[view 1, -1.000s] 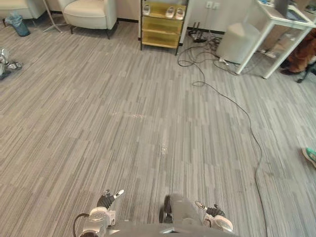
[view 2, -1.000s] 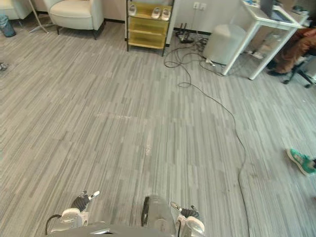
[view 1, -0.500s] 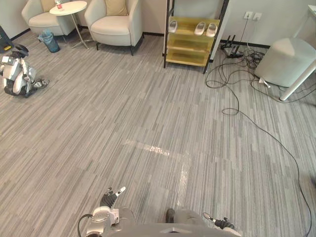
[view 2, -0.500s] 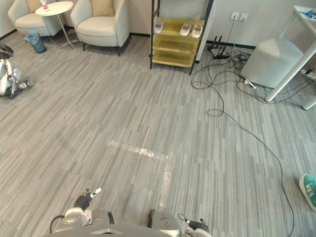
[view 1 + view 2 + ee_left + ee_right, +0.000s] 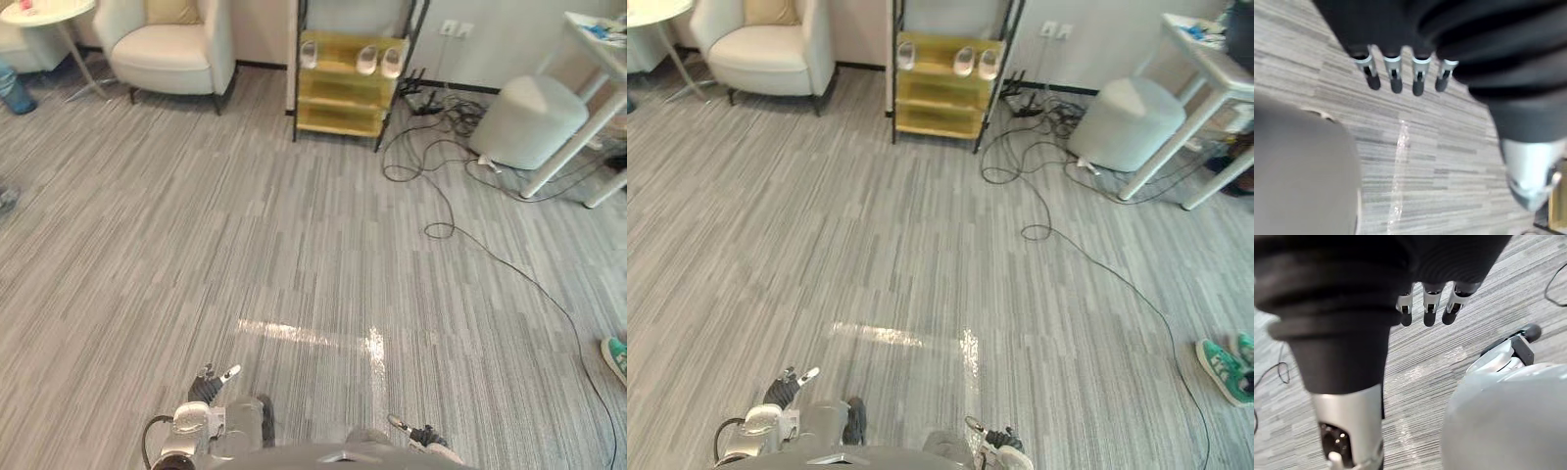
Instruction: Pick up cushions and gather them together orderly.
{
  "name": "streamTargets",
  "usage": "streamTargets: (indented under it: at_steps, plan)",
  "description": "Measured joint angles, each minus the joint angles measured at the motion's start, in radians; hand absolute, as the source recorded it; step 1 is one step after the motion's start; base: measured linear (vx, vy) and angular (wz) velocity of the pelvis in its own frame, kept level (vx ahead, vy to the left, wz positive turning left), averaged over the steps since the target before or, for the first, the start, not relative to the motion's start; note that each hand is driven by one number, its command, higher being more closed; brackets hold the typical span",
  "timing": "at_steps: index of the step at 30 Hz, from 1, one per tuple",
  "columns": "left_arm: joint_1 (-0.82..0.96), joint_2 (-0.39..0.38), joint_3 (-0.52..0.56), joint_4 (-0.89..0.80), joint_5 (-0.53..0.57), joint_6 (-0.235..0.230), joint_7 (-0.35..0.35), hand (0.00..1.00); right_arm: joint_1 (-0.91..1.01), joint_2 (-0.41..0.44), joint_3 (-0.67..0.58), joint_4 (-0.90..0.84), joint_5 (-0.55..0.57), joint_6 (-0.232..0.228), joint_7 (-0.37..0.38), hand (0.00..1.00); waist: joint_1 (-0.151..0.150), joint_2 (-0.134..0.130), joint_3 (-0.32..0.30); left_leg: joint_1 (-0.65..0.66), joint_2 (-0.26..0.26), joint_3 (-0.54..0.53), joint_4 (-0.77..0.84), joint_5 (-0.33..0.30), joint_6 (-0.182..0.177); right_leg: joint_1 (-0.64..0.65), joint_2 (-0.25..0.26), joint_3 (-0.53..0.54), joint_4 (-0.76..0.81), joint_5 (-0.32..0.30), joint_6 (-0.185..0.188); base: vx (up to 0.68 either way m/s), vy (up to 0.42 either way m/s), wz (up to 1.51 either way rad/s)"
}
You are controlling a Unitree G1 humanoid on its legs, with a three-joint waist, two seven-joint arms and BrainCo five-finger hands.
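A tan cushion (image 5: 171, 10) leans against the back of a cream armchair (image 5: 167, 59) at the far left of the room. My left hand (image 5: 208, 384) hangs low at the bottom edge of the left eye view, fingers (image 5: 1396, 81) straight and holding nothing. My right hand (image 5: 423, 437) also hangs low at the bottom right, its fingers (image 5: 1425, 311) straight over the bare floor. Both hands are far from the cushion.
A yellow shelf (image 5: 348, 88) with shoes stands at the back wall. A white pouf (image 5: 519, 122) and white table legs (image 5: 588, 117) are at the back right. A black cable (image 5: 509, 274) trails over the floor. A round side table (image 5: 44, 12) stands far left; a person's green shoe (image 5: 615, 357) is at the right edge.
The whole picture has shifted as the camera turned: the armchair and shelf sit further left than half a second ago. Both hands stay low and open.
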Motion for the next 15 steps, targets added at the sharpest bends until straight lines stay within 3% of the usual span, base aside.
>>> streamTargets:
  at_steps: [1,2,5,6,11,15]
  plan:
    - [0.000,0.004,0.000,0.001,0.001,0.000,0.000,0.00,0.014,0.004,-0.002,0.015,-0.001,0.002,0.000,0.00,0.001,-0.020,-0.006,0.013,-0.030,-0.017,-0.001,-0.006,-0.014,0.005,0.006,0.013,-0.120,0.198,-0.038,0.24,-0.099,0.17]
    - [-0.004,-0.002,0.004,0.012,0.002,0.001,0.001,0.00,0.015,0.002,-0.014,0.034,0.001,0.005,0.001,0.00,-0.002,-0.011,-0.004,0.029,-0.033,-0.043,-0.007,-0.015,-0.026,0.016,0.003,0.022,-0.106,0.195,-0.008,0.22,-0.091,0.23]
    - [0.009,-0.052,0.005,0.029,0.003,-0.001,0.001,0.00,0.050,-0.038,-0.034,0.048,0.000,0.017,-0.002,0.00,0.004,0.070,-0.038,0.071,-0.002,-0.092,-0.081,-0.007,-0.037,0.092,0.055,0.022,-0.241,0.211,-0.006,0.21,-0.082,0.10]
    - [0.010,-0.054,0.006,0.029,0.005,-0.001,0.001,0.00,0.047,-0.044,-0.033,0.053,0.000,0.017,-0.002,0.00,0.003,0.078,-0.039,0.071,0.006,-0.097,-0.089,-0.007,-0.037,0.114,0.071,0.024,-0.286,0.231,-0.008,0.15,-0.094,-0.05]
    - [0.008,-0.037,0.002,0.028,0.023,-0.002,-0.002,0.00,0.042,-0.034,-0.033,0.075,-0.001,0.018,-0.002,0.00,0.007,0.043,-0.048,0.078,0.024,-0.135,-0.105,-0.018,-0.052,0.204,0.115,0.042,-0.490,0.329,-0.017,0.02,-0.010,-0.10]
    - [0.005,-0.026,-0.001,0.029,0.023,-0.001,-0.001,0.00,0.046,-0.027,-0.032,0.075,-0.001,0.018,-0.002,0.00,0.012,0.033,-0.047,0.084,0.019,-0.112,-0.103,-0.031,-0.052,0.215,0.115,0.066,-0.522,0.352,-0.012,-0.02,0.042,-0.16]
